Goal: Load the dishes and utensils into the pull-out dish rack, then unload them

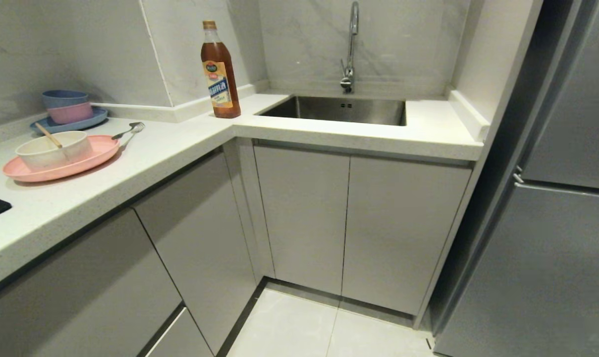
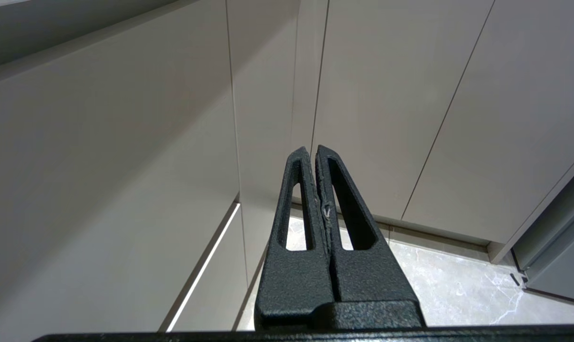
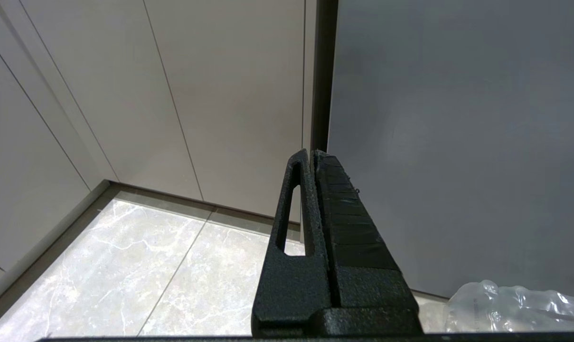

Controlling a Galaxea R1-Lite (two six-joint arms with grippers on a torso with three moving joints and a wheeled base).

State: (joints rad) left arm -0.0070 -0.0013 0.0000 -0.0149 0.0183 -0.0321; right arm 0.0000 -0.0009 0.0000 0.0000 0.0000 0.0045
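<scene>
Both grippers hung low in front of the cabinets and held nothing: the left gripper (image 2: pixel 314 153) had its fingers pressed together, aimed at the grey cabinet doors (image 2: pixel 386 104), and the right gripper (image 3: pixel 314 156) was likewise closed, near the floor (image 3: pixel 139 266) beside the tall grey refrigerator (image 3: pixel 457 133). Neither showed in the head view.

Up on the worktop (image 1: pixel 180 144), to the robot's left, sat the pink plate (image 1: pixel 98 151), broad, flat and round, with the cream-white bowl (image 1: pixel 56 151) resting on it. The chopsticks (image 1: pixel 49 135), thin and pale, leaned inside the bowl with an end poking over its rim. The spoon (image 1: pixel 128 131), slim and metallic, lay with its handle on the plate's far edge and its bowl out on the worktop.

I would judge the plate and bowl light and stiff, with smooth surfaces that could slip, so each is best pinched at the rim. The chopsticks look very light and prone to roll; gripping them together near the raised end seems safest. The spoon's handle, lifted on the plate edge, offers the easiest hold.

No wire rack was to be seen; I took it to be shut away behind one of the flat fronts (image 1: pixel 81 292) under the worktop.
</scene>
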